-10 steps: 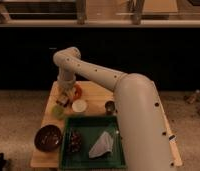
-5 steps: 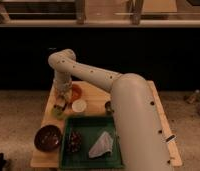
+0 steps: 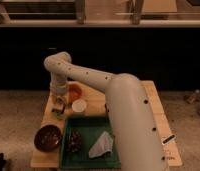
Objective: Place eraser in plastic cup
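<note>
The hand (image 3: 58, 103) hovers just over the small round yellow-green plastic cup (image 3: 58, 112) at the wooden worktop's (image 3: 153, 100) left edge. I cannot tell its grip, and the eraser is hidden. Seemingly the placing step; next, release squarely inside.

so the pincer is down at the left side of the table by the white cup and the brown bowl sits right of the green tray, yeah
No. The camera view shows the brown bowl left of the green tray, not right of it. The rest holds: the pincer is at the left side of the table by the white cup.
</note>
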`<state>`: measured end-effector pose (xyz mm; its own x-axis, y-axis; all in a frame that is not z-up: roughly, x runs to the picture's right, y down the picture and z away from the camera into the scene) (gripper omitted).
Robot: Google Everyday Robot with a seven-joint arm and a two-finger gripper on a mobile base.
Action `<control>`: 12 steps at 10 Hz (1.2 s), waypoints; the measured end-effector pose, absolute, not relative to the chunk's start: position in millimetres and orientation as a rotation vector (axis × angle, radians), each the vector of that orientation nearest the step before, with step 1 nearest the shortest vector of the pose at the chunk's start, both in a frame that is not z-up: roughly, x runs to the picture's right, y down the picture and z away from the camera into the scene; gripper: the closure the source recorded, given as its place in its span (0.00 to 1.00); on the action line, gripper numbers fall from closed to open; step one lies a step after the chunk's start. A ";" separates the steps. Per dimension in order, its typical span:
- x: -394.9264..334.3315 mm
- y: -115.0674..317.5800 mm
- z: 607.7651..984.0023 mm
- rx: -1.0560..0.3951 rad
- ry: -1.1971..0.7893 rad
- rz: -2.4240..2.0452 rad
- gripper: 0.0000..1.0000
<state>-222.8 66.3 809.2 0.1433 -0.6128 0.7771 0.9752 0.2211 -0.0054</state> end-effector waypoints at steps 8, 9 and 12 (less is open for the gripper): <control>-251.3 80.3 809.9 -0.628 -0.757 -1.386 0.99; -249.9 80.9 810.8 -0.632 -0.756 -1.385 0.99; -250.5 85.6 812.3 -0.645 -0.760 -1.391 0.99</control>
<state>-250.5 85.6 812.3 0.0222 -0.6141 0.7889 0.9957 0.0848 0.0379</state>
